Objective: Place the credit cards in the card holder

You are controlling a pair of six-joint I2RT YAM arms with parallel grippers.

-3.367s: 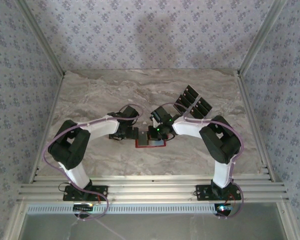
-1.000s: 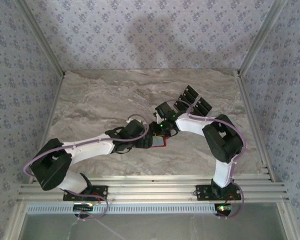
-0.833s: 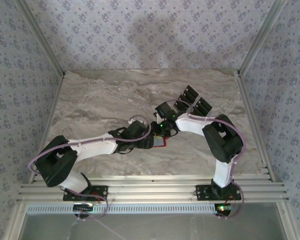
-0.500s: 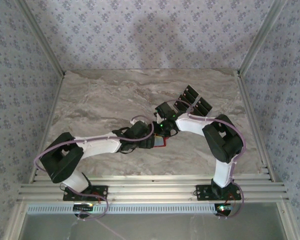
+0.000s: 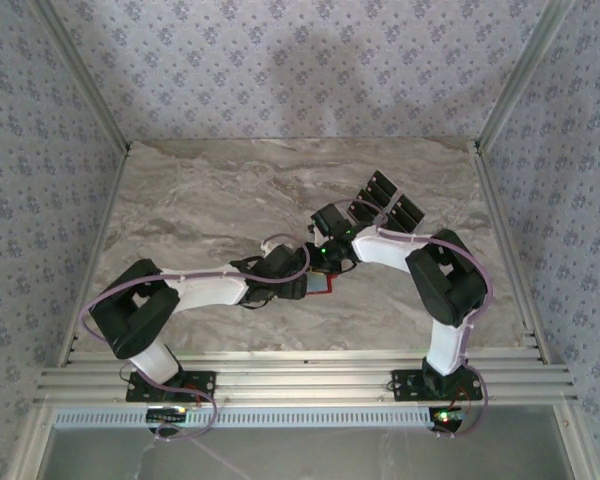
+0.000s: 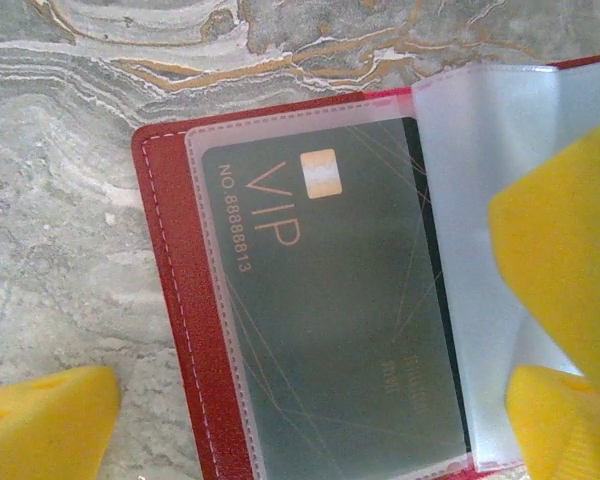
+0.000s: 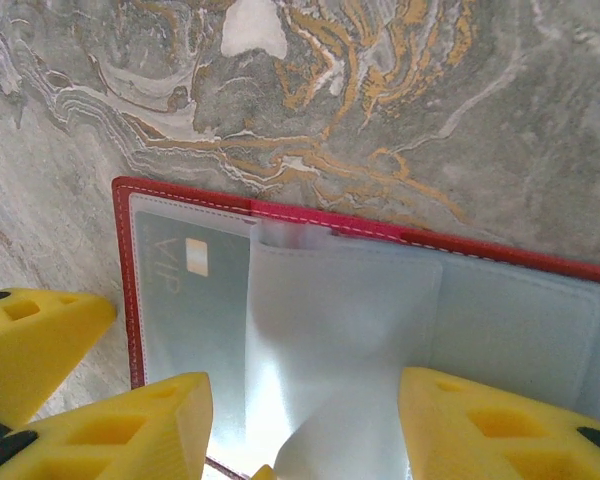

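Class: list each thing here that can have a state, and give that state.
card holder, open flat, one clear sleeve lifted.
VIP card, slotted into the holder.
loose credit cards, on the table, outside the holder.
left gripper, open.
right gripper, around the lifted sleeve; grip unclear.

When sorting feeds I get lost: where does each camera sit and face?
Top: high behind the bases, looking down at the table; left arm, right arm.
Left wrist: on the left arm, straight down at the wallet and card; left fingers at the edges.
Right wrist: on the right arm, down at the wallet; right fingers below.
Shared: both wrist views show the wallet and VIP card.
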